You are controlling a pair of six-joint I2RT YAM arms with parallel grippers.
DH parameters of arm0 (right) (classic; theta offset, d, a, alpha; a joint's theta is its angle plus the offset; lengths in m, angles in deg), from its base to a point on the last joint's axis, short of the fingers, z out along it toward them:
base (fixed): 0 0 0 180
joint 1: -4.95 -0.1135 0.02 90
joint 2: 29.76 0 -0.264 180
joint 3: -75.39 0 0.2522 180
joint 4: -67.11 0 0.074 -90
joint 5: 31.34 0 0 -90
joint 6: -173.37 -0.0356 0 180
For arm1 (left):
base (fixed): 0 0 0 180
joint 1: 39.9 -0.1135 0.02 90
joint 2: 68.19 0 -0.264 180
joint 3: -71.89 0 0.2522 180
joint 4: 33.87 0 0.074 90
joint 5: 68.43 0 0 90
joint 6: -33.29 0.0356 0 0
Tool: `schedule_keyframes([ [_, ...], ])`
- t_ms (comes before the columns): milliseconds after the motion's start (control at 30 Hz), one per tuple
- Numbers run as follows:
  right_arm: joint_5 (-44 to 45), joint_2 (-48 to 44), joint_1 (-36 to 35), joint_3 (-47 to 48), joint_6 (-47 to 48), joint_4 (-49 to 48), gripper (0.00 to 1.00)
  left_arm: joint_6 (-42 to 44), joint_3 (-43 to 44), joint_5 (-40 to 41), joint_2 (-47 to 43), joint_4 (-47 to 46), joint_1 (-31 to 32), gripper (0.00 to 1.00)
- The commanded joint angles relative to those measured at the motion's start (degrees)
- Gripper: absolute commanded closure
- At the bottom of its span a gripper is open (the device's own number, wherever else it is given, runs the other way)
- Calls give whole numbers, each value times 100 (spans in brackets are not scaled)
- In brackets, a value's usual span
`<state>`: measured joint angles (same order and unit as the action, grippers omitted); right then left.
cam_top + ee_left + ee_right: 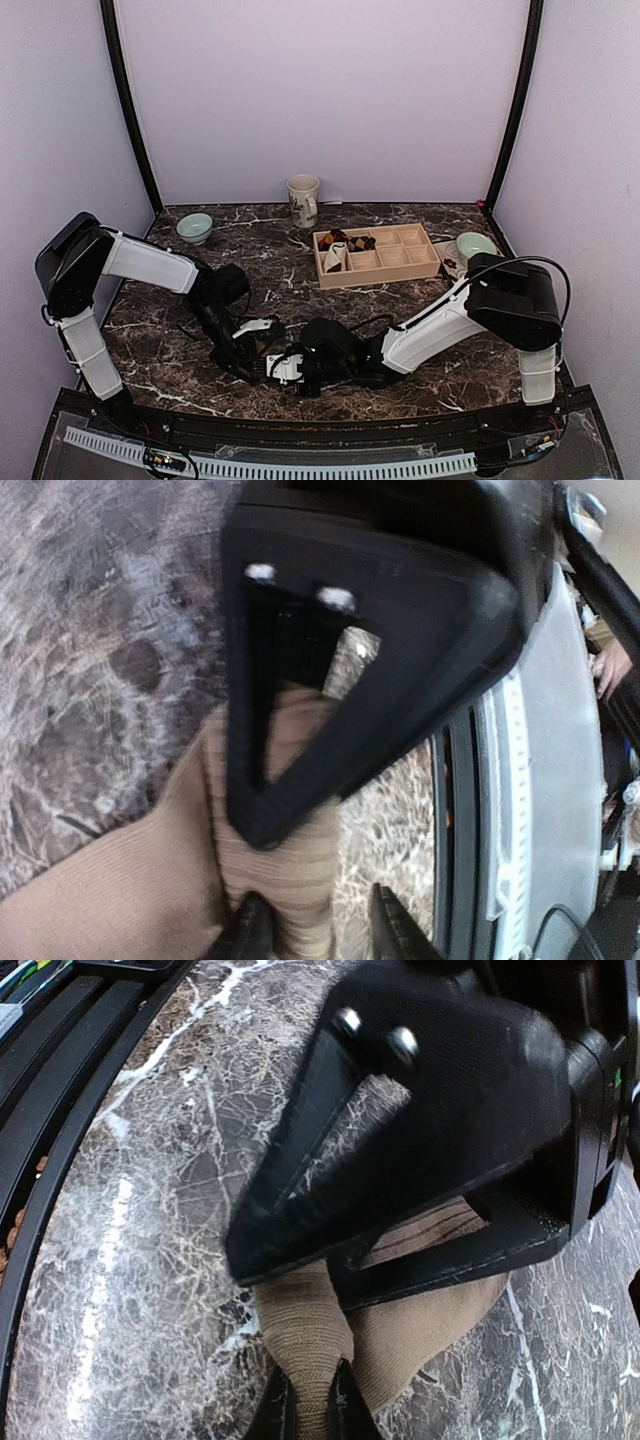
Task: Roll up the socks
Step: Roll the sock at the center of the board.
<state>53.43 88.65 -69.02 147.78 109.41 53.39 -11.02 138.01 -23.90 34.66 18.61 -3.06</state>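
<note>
The tan sock lies flat on the marble near the table's front edge, and it also shows in the right wrist view. My right gripper is shut on a pinched fold of its ribbed cuff. My left gripper is open and straddles the ribbed end. One finger touches the fabric and the other finger stands apart over bare marble. In the top view both grippers, left and right, meet over the sock and hide most of it. I cannot make out the argyle sock.
A wooden divided box at the back middle holds a white rolled sock and dark bundles. A mug stands behind it. Green bowls sit at the back left and the right. The table's black front rail runs close beside the grippers.
</note>
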Motion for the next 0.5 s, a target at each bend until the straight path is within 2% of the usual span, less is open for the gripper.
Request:
schedule_keyframes([
  [0,53,217,12,19,-82,-62,100,-179,-218,1103,-96,176,-52,57],
  [167,296,235,11,-86,-247,-40,100,-311,-209,1491,-559,308,-436,52],
  [367,483,275,-52,-113,-361,76,100,-411,-63,2038,-648,196,-1001,55],
  [467,604,273,-96,-123,-395,122,100,-521,149,2121,-455,109,-1046,58],
])
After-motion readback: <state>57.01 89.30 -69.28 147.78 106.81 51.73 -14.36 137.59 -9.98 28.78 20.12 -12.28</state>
